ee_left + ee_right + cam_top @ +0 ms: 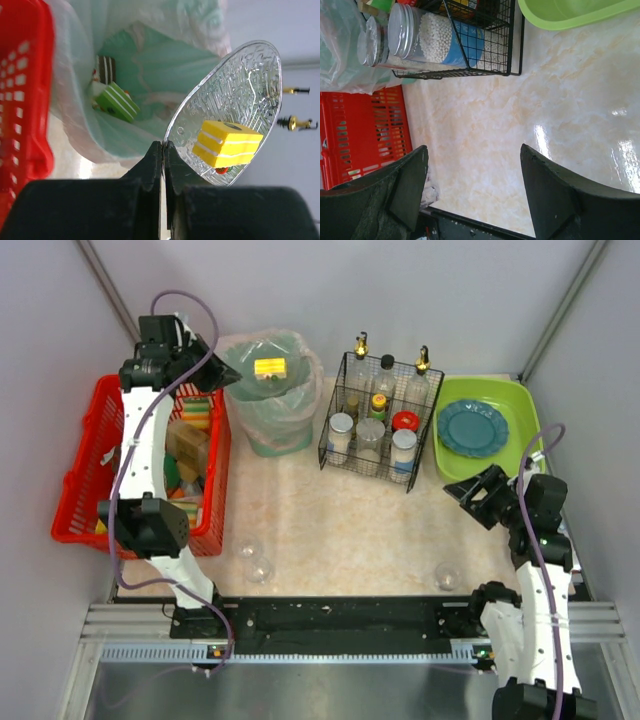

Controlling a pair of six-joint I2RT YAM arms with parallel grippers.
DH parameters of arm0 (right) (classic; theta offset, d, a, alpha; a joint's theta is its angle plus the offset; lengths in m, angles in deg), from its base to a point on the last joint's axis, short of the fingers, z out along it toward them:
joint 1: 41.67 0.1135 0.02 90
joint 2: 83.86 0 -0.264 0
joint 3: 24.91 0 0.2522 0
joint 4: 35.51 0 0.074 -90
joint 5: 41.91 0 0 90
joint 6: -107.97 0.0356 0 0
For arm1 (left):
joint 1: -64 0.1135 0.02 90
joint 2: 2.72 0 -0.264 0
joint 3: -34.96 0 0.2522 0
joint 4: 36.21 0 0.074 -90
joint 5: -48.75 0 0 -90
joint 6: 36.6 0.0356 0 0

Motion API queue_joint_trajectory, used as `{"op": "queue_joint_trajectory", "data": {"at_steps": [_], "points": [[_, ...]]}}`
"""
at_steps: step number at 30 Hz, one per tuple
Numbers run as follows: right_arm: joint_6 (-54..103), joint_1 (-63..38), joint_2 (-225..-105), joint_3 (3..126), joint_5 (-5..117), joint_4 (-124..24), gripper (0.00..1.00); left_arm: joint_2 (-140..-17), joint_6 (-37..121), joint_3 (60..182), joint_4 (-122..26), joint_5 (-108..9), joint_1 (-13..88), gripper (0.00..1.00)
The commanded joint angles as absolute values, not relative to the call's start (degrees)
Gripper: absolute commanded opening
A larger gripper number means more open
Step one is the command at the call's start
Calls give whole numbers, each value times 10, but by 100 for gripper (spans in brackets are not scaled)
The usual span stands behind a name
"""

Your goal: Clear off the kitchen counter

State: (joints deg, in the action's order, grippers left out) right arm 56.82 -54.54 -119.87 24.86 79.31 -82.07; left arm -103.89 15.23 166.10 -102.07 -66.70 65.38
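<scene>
Over the lined bin (265,425), my left hand (163,147) is pinched tight on the rim of a clear glass plate (250,75) carrying a yellow cake block (227,143). My right hand (474,150) hangs wide open, holding nothing, above the counter surface (330,520), which stretches between the red basket (80,480) and the green tub (447,455).

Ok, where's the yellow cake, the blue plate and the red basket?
yellow cake (227,145): left wrist view, middle of its striped side.
blue plate (472,428): top view, the plate's centre.
red basket (80,480): top view, its left wall.
</scene>
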Motion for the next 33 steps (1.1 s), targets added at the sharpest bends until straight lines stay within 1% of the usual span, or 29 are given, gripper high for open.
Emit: {"op": "queue_joint_trajectory", "data": {"at_steps": [1, 7, 11, 13, 16, 21, 27, 33], "points": [[575, -542, -1188, 263, 803, -823, 72, -1043, 132, 1700, -951, -617, 669, 0], [573, -541, -1190, 292, 795, -838, 72, -1039, 162, 1690, -889, -507, 669, 0], [583, -541, -1184, 306, 793, -835, 72, -1020, 190, 1653, -831, -421, 668, 0], [585, -541, -1174, 312, 785, -835, 73, -1016, 217, 1644, -807, -418, 665, 0], [593, -541, -1168, 317, 777, -834, 73, -1007, 268, 1622, -765, -375, 652, 0], [593, -541, -1187, 324, 779, -831, 73, -976, 335, 1549, -679, -314, 643, 0], [596, -541, -1199, 330, 775, -828, 73, -918, 394, 1456, -561, -232, 597, 0], [594, -541, -1199, 330, 773, -828, 73, -911, 465, 1437, -509, -161, 558, 0]]}}
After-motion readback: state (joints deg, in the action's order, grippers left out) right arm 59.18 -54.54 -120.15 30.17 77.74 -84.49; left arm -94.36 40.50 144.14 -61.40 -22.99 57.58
